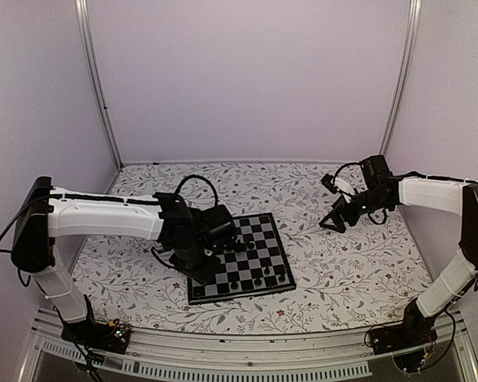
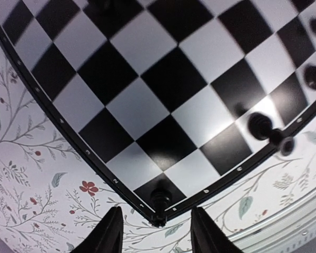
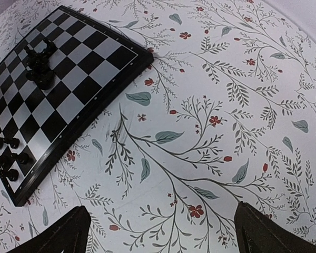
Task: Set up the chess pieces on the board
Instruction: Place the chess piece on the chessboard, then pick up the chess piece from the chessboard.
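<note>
The black and light grey board (image 1: 260,237) lies mid-table. Tiny black chess pieces stand along its near edge (image 1: 256,280) and in a cluster near its middle (image 1: 240,245). My left gripper (image 1: 201,270) hovers over the board's near-left corner. In the left wrist view it (image 2: 157,234) is open and empty, with one piece (image 2: 161,197) standing on the corner square between its fingers (image 2: 111,232). More pieces (image 2: 260,125) stand along the edge. My right gripper (image 1: 335,223) is open and empty over the floral cover, right of the board (image 3: 89,74), with its fingers (image 3: 58,232) wide apart.
The floral-patterned cover (image 1: 342,263) spreads over the whole table. Pale walls and metal posts (image 1: 95,79) enclose the back and sides. A metal rail (image 1: 247,346) runs along the near edge. The left arm's cable loops over the board's far-left side (image 1: 195,187).
</note>
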Tool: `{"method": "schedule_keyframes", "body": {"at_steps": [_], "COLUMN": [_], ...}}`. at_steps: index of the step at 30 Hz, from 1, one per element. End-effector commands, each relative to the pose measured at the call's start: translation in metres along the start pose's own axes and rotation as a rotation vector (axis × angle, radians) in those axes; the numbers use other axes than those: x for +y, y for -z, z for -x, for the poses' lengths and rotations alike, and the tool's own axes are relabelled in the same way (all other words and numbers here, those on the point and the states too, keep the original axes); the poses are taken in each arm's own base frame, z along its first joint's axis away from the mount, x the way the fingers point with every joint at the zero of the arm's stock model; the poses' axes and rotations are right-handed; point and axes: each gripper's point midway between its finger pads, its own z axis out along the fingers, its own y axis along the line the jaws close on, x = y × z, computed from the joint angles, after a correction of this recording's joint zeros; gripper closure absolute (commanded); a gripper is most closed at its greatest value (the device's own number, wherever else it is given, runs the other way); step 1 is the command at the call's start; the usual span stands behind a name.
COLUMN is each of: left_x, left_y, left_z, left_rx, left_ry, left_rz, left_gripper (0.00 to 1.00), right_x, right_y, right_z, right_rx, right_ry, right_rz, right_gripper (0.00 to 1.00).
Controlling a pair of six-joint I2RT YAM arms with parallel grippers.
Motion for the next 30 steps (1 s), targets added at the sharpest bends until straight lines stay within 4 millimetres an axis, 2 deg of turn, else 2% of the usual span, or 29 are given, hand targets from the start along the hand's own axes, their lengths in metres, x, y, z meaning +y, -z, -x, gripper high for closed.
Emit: {"method": "schedule_keyframes", "body": {"at_steps": [1,3,4,5,6,7,8,11,14,16,18,21,26,30], "left_x": [0.009,0.018,0.023,0.028,0.032,0.033,0.034,0.039,0.041,0.041,0.043,0.044,0.044,0.046], "left_y": [0.053,0.057,0.056,0.055,0.053,0.052,0.049,0.044,0.033,0.024,0.015,0.001,-0.013,-0.022], "left_z": [0.041,0.056,0.062,0.070,0.077,0.084,0.090,0.108,0.123,0.130,0.135,0.138,0.139,0.138], "left_rx": [-0.182,-0.209,-0.217,-0.230,-0.236,-0.248,-0.256,-0.280,-0.284,-0.279,-0.266,-0.236,-0.202,-0.185], "left_ry": [0.007,0.011,0.013,0.010,0.012,0.007,0.003,0.006,0.005,-0.001,-0.006,-0.010,-0.015,-0.016], "left_rz": [-0.014,-0.015,-0.011,-0.010,-0.009,-0.018,-0.028,-0.054,-0.096,-0.103,-0.096,-0.095,-0.101,-0.095], "left_gripper": [0.54,0.54,0.54,0.55,0.56,0.56,0.56,0.56,0.58,0.62,0.67,0.72,0.75,0.75], "right_x": [-0.005,-0.028,-0.049,-0.086,-0.102,-0.118,-0.124,-0.115,-0.093,-0.074,-0.064,-0.059,-0.049,-0.055], "right_y": [0.030,0.044,0.053,0.075,0.090,0.105,0.113,0.115,0.112,0.120,0.120,0.115,0.104,0.099], "right_z": [0.036,0.044,0.043,0.036,0.032,0.023,0.019,0.010,0.008,0.017,0.021,0.019,0.015,0.011], "right_rx": [-0.093,-0.118,-0.122,-0.118,-0.157,-0.193,-0.226,-0.291,-0.329,-0.363,-0.366,-0.347,-0.342,-0.328], "right_ry": [0.004,-0.034,-0.062,-0.143,-0.211,-0.286,-0.328,-0.410,-0.310,-0.217,-0.148,-0.114,-0.120,-0.127], "right_rz": [-0.040,-0.154,-0.274,-0.497,-0.572,-0.596,-0.565,-0.402,-0.347,-0.297,-0.254,-0.214,-0.129,-0.138], "right_gripper": [0.01,0.01,0.01,0.01,0.01,0.01,0.01,0.01,0.02,0.08,0.15,0.22,0.25,0.25]}}
